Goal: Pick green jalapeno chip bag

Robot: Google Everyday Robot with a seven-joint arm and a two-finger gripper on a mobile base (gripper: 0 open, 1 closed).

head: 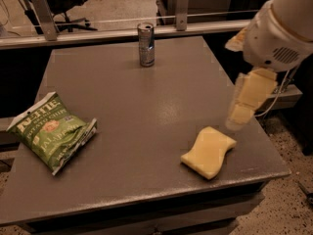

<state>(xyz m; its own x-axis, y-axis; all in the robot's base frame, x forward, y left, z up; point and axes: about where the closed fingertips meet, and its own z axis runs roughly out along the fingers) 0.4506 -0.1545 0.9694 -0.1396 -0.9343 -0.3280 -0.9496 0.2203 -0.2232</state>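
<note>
The green jalapeno chip bag (51,131) lies flat near the table's left edge, light green with white lettering and crimped ends. My gripper (235,122) hangs from the white arm (279,28) at the right. It is over the table's right edge, just above and right of the yellow sponge, and far from the bag. It holds nothing that I can see.
A yellow wavy-edged sponge (208,152) lies at the front right of the grey table (156,97). A silver drink can (145,44) stands at the back middle. A metal rail (98,33) runs behind the table. An office chair stands at the far back left.
</note>
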